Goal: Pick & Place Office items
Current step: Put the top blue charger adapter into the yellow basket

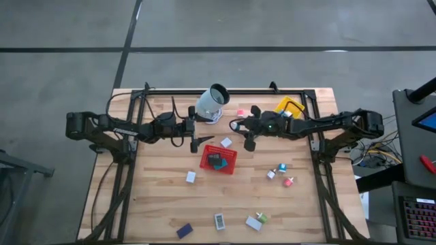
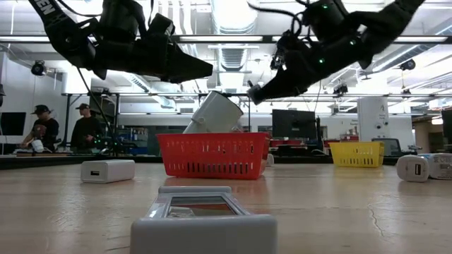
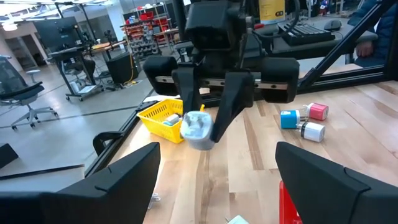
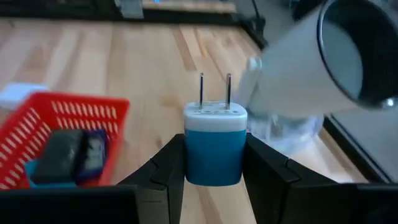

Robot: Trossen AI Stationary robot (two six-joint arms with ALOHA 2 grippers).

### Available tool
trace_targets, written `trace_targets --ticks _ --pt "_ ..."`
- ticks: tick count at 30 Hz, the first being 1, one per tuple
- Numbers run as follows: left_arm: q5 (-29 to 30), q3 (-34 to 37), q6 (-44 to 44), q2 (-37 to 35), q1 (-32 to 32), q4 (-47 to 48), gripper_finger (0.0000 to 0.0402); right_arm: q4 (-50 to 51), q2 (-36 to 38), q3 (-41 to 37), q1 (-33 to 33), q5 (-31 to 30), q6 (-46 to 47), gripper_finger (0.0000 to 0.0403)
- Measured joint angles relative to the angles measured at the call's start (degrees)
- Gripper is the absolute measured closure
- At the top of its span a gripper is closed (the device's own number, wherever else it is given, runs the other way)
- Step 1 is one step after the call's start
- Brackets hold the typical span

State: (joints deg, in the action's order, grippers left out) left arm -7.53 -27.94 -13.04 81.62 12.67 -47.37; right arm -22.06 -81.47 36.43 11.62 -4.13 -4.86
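Observation:
A small plug charger (image 4: 214, 146), blue with a white top and two metal prongs, is up in the air with my right gripper (image 4: 214, 152) shut on it, right of the red mesh tray (image 1: 219, 160). The tray stands on the table's middle and holds dark and teal office items (image 4: 68, 155). My left gripper (image 1: 197, 141) hangs open over the table, left of the tray, with nothing between its fingers (image 3: 134, 168). It faces my right gripper (image 3: 211, 106). More office items lie loose on the near and right parts of the table (image 1: 279, 171). My right gripper pinches the charger's blue body by its two opposite sides (image 4: 189, 158) between the two fingers. The fingers come in from the table's right, slanting a little downward. The charger is lifted clear of the table, its white end and prongs (image 4: 214, 87) pointing away from the gripper.
A large pale cup (image 1: 212, 102) lies tilted at the far middle, close ahead of the held charger. A yellow mesh tray (image 1: 289, 107) stands at the far right. A white block (image 1: 191, 177) and flat pieces (image 1: 219, 220) lie toward the near edge. People stand in the room behind (image 2: 42, 127).

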Motion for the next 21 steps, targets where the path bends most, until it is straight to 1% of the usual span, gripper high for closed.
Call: trace_targets --ticks 4,11,17,21 --pt "-0.09 0.00 0.00 0.00 -0.01 0.02 0.0078 -9.13 0.00 -4.00 0.17 0.29 -0.25 0.0284" --pt "-0.10 0.00 0.01 0.00 -0.02 0.02 0.0078 -21.79 0.00 -9.96 0.60 0.47 -0.09 0.0284" --pt "-0.10 0.00 0.04 0.00 -0.02 0.02 0.0078 -28.52 0.00 -13.23 1.18 1.75 0.12 0.0284" --pt "-0.10 0.00 0.09 0.00 -0.02 0.02 0.0078 -31.76 0.00 -14.69 1.36 3.96 0.19 0.0284"
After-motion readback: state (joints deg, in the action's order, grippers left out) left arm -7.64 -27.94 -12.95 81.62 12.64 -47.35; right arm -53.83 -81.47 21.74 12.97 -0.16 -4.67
